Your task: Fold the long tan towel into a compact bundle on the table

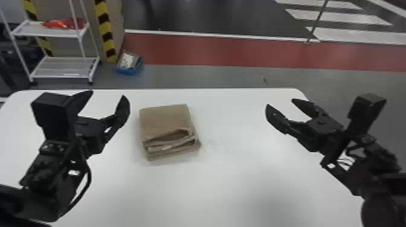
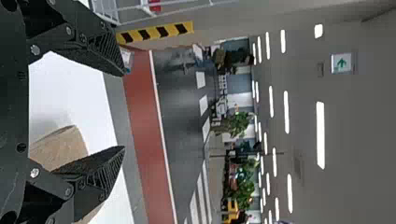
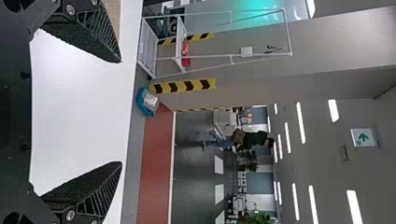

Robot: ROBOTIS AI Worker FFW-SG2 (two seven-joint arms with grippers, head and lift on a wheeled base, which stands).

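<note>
The tan towel (image 1: 165, 122) lies folded into a thick, roughly square bundle left of the table's middle, its layered edge with a loose looped fold facing the robot. Left of it, my left gripper (image 1: 107, 98) stands open above the table, apart from the towel. Well to the towel's right, my right gripper (image 1: 279, 104) is open too, with nothing between its fingers. In the left wrist view, the towel (image 2: 60, 147) is partly hidden behind one finger of the open left gripper (image 2: 124, 111). The right wrist view has the open right gripper (image 3: 121, 112) and a strip of towel (image 3: 112, 14).
The white table (image 1: 235, 187) extends around the towel, its far edge beyond both grippers. On the floor past it stand a white shelf rack (image 1: 65, 68) and a blue box (image 1: 128, 71) at the far left.
</note>
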